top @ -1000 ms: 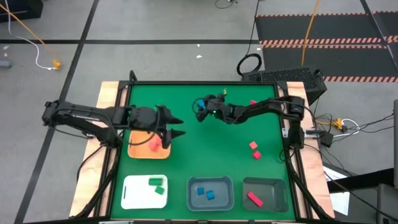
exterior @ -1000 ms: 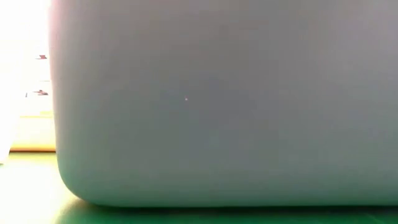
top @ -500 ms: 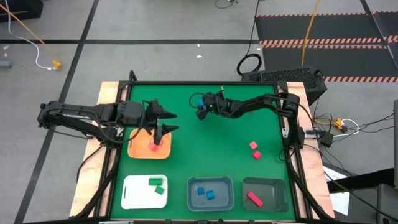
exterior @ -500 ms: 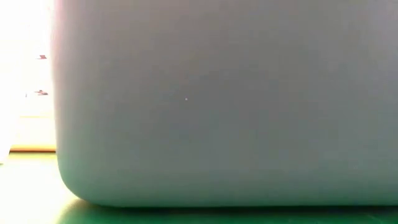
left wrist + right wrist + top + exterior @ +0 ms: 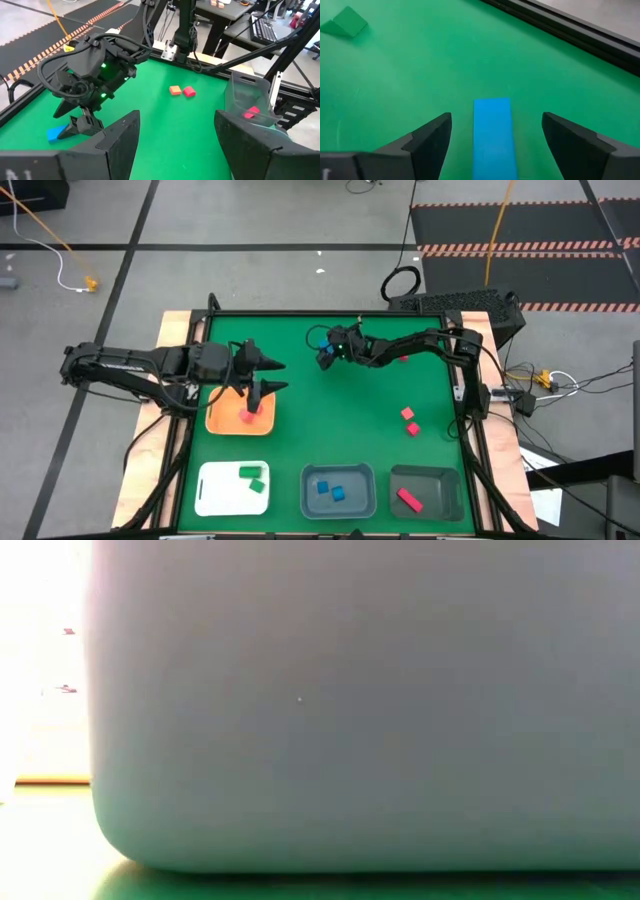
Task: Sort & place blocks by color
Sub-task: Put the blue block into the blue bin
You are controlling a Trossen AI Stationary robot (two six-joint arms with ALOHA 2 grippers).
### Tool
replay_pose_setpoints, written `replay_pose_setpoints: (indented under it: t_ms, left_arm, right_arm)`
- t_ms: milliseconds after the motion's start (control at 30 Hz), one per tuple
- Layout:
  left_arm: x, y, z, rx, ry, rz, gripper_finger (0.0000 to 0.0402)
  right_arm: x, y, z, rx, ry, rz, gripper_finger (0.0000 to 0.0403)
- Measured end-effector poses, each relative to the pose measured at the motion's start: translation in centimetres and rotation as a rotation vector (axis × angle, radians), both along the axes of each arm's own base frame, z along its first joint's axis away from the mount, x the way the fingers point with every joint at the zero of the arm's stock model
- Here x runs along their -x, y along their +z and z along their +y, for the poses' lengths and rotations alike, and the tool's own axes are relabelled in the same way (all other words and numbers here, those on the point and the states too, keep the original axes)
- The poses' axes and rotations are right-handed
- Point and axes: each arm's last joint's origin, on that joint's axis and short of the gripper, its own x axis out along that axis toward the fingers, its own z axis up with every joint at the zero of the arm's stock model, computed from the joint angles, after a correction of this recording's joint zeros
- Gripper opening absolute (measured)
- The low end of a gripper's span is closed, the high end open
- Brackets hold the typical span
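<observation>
No readable text, label, brand, number or sign shows in any view.

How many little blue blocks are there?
3: two blue blocks sit in the middle grey tray, and a blue bar lies on the mat between the right gripper fingers. Others may be hidden.

Four trays line the green bench (image 5: 330,405): an orange tray (image 5: 225,417) at left holding two red blocks (image 5: 247,416), a white tray (image 5: 215,492) with two green blocks (image 5: 250,473), a blue-grey tray (image 5: 358,480) with two blue blocks (image 5: 330,489), and a dark grey tray (image 5: 435,482) with one red bar (image 5: 408,499). Three loose red blocks (image 5: 409,420) lie at right; one blue bar (image 5: 492,132) lies far centre.
</observation>
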Motion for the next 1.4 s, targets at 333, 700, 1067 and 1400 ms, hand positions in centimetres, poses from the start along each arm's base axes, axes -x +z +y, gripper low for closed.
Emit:
replay_pose_setpoints:
  t_ms: [333,700,1067,1400]
  left_arm:
    - [0.0,0.0,0.0,0.0,-0.002,0.002,0.0255]
    - [0.1,-0.3,0.0,-0.001,-0.001,0.029,0.0255]
    - [0.1,-0.4,0.0,-0.002,-0.002,0.048,0.0255]
    - [0.4,-0.9,0.0,0.01,0.004,0.1,0.0255]
  right_arm:
    - [-0.3,-0.7,0.3,0.005,0.002,0.002,0.0304]
    - [-1.0,-3.6,0.8,0.072,-0.04,0.033,0.0284]
    - [-0.8,-3.9,0.9,0.061,-0.078,0.056,0.0151]
    - [-0.7,-3.0,1.1,0.002,-0.019,0.042,0.0112]
